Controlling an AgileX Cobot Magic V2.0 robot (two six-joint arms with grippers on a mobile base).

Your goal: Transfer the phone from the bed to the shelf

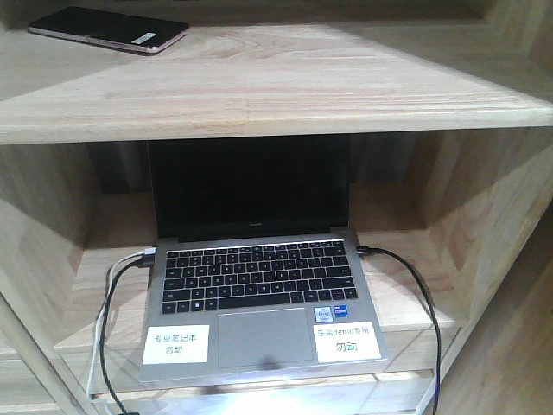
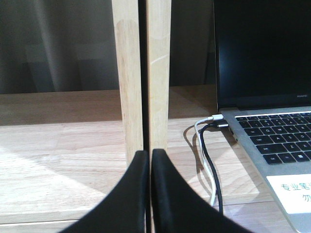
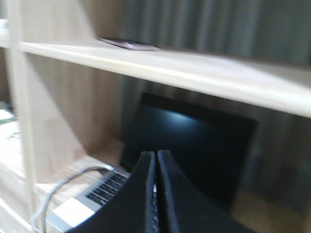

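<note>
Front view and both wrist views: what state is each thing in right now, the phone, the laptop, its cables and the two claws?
Phone: lying flat on the upper shelf, face up, near its left end.
Laptop: lid open, screen dark, on the lower board.
Cables: plugged into both sides of the laptop.
Left gripper: shut, holding nothing.
Right gripper: shut, holding nothing.

The grey laptop (image 1: 259, 285) carries two white stickers on its palm rest. The left sticker (image 1: 175, 344) reads "专业笔记本 勿动"; the right sticker (image 1: 346, 341) ends in "勿动", its first line containing "demo". Small badges beside the trackpad are too small to read.
</note>
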